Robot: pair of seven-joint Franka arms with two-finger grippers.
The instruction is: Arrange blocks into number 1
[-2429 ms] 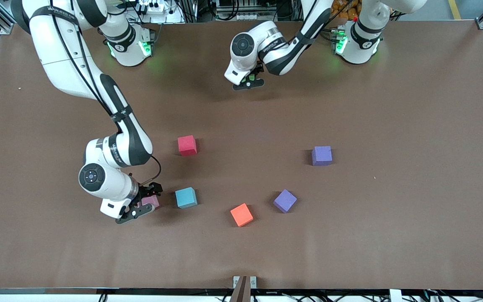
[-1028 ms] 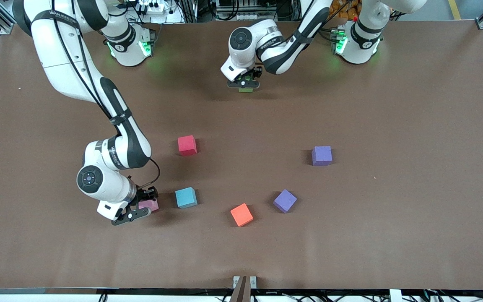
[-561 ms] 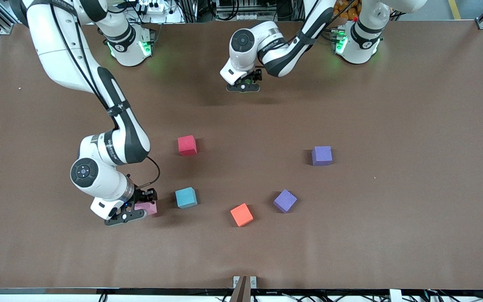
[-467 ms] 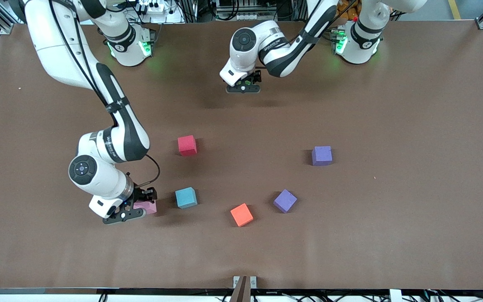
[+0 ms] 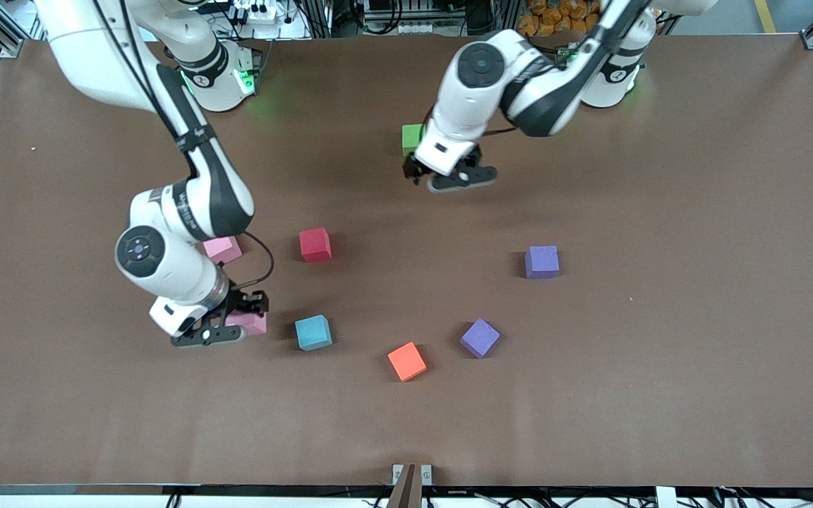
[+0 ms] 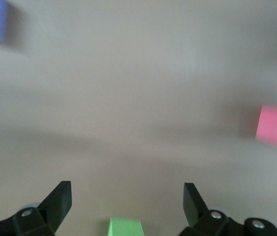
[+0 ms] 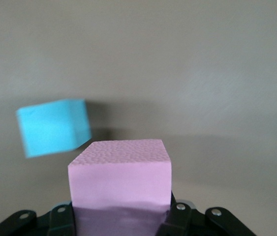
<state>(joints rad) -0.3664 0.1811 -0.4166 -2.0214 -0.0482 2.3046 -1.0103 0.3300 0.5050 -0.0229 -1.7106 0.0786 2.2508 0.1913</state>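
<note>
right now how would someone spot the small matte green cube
Start at the left arm's base at the table edge farthest from the front camera. Beside the open left gripper sits the small matte green cube, the only green block and farther from the camera than every other.

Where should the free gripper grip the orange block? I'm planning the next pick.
From straight above, fingers on two opposite flat side faces. The orange block lies flat but turned askew to the table edge, so the wrist probably must rotate to match. Its sides stand clear.
</note>
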